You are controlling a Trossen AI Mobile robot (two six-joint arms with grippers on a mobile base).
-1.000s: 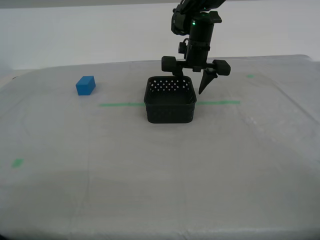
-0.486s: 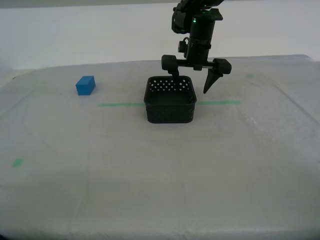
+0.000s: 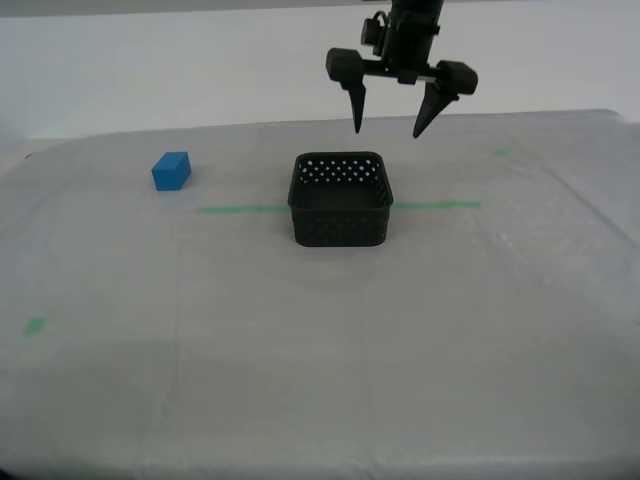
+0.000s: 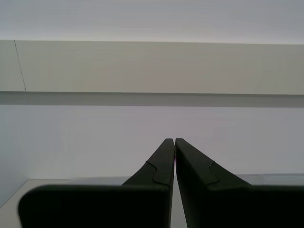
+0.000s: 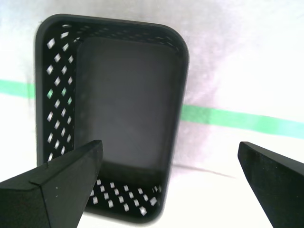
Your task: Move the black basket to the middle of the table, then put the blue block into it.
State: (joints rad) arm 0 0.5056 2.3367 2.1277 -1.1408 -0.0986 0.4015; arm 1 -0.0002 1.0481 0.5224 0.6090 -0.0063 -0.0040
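Bare table (image 3: 300, 340) is lying open on every side of the basket (image 3: 340, 200). The block (image 3: 171, 171) is sitting well apart with nothing crowding it. My first gripper (image 3: 388, 128) is hanging spread above the basket's far rim.

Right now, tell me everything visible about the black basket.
The black basket is a shallow, roughly square tub of what looks like plastic, with rounded corners and walls perforated by rows of small holes. It stands upright and empty on the table, across the green tape line. Nothing touches it; my first gripper hangs open above it.
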